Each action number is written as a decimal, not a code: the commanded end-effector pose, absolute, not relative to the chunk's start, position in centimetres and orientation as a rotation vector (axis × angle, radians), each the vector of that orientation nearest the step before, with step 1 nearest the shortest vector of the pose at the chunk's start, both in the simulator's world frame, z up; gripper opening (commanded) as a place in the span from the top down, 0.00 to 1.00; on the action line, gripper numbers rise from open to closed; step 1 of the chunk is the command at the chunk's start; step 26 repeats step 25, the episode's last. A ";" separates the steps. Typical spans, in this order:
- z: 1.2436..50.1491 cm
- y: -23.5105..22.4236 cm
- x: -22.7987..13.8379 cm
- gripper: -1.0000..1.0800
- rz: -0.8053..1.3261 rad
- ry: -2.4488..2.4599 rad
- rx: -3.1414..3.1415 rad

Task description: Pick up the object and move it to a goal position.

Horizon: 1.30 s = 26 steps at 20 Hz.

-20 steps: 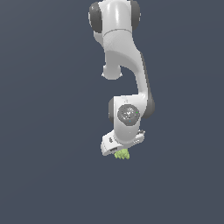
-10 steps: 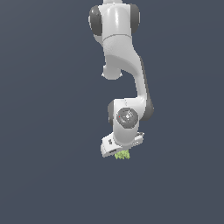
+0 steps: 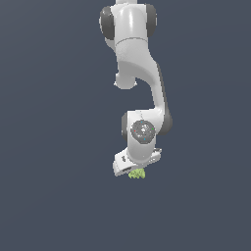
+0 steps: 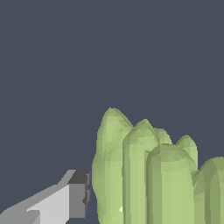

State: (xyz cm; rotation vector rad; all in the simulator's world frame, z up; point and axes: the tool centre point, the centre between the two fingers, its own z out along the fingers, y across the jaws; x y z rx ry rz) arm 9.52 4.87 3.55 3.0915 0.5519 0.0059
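A white robot arm [image 3: 139, 93] is seen hanging down against a plain dark grey-blue background. At its lower end, the gripper [image 3: 136, 171] is closed on the object [image 3: 137, 173], a small yellow-green lumpy thing with ridged lobes. In the wrist view, the object [image 4: 148, 175] is pressed against 1 dark-tipped finger [image 4: 78, 194]; the other finger is hidden.
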 end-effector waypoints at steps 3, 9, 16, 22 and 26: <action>3.9 4.3 9.3 1.00 0.002 0.549 3.091; 6.0 2.7 8.4 1.00 0.002 0.550 3.091; 9.7 -0.1 6.9 1.00 0.001 0.553 3.092; 11.6 -1.5 6.3 1.00 0.000 0.553 3.092; 11.8 -1.7 6.2 1.00 0.000 0.553 3.092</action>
